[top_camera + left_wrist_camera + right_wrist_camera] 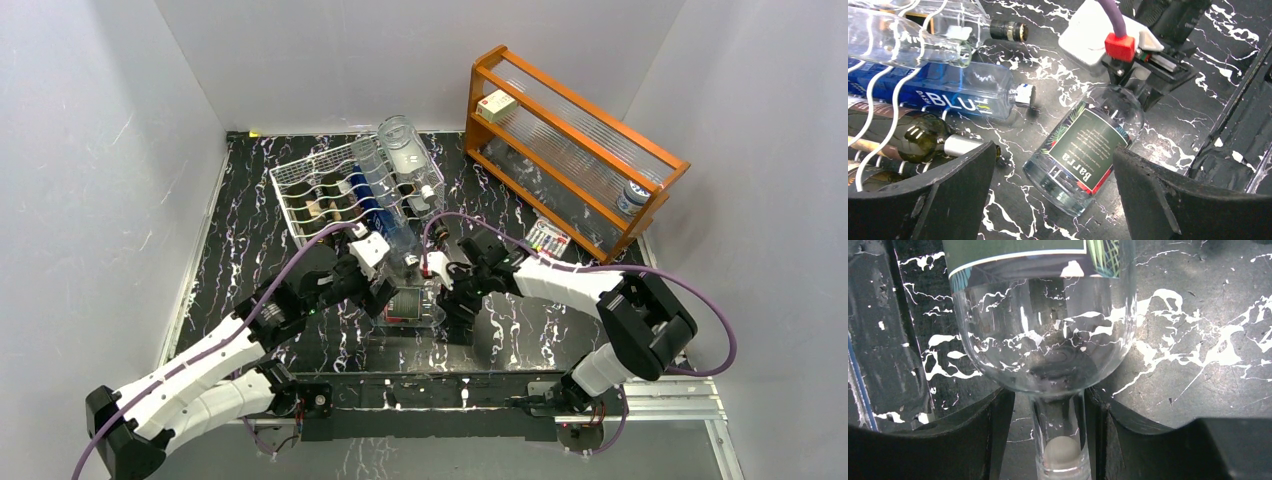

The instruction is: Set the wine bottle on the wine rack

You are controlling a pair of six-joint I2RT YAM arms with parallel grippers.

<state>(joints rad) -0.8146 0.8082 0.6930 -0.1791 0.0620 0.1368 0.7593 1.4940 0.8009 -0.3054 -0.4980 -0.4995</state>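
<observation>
Right hand [1048, 399] round wine bottle [1043, 330] neck, base toward left hand [1053, 154]

I see the wine bottle [1083, 150] as clear, glossy glass with a matt paper label, on a table [1058, 70] of shiny black marble-look finish veined white. The wine rack [285, 195] at eleven o'clock is smooth white-coated wire, the shelf [575, 135] at two o'clock varnished orange wood with ribbed clear panels; the left gripper's fingers [943, 195] look matt, grainy black.

"Barra" on the dark label [1082, 150] of the clear wine bottle [1110, 102]; "BLU" on the blue bottle [948, 92]
</observation>
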